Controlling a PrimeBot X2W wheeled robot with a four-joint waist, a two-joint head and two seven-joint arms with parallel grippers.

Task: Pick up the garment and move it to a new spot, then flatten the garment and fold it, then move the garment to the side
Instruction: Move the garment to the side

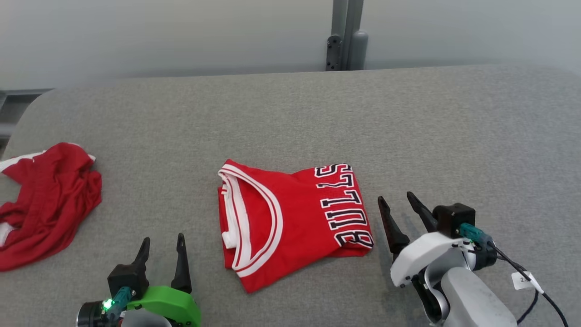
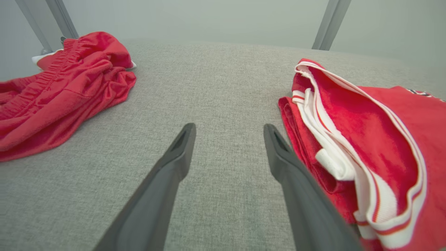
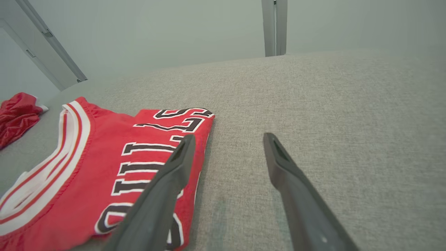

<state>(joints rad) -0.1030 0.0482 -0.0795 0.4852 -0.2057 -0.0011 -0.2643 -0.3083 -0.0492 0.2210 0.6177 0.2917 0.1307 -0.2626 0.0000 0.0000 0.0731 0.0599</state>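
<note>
Lying folded on the grey fabric surface (image 1: 317, 113), the red Bulls jersey (image 1: 290, 218) has the left gripper (image 1: 163, 238) near its collar side and the right gripper (image 1: 395, 196) just beside its lettering, both spread wide, empty.

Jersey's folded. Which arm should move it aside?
Probably right: the right tool, open, sits at the folded edge of the jersey, with bare surface beyond. The left tool is farther off, and a crumpled garment crowds that side.
</note>
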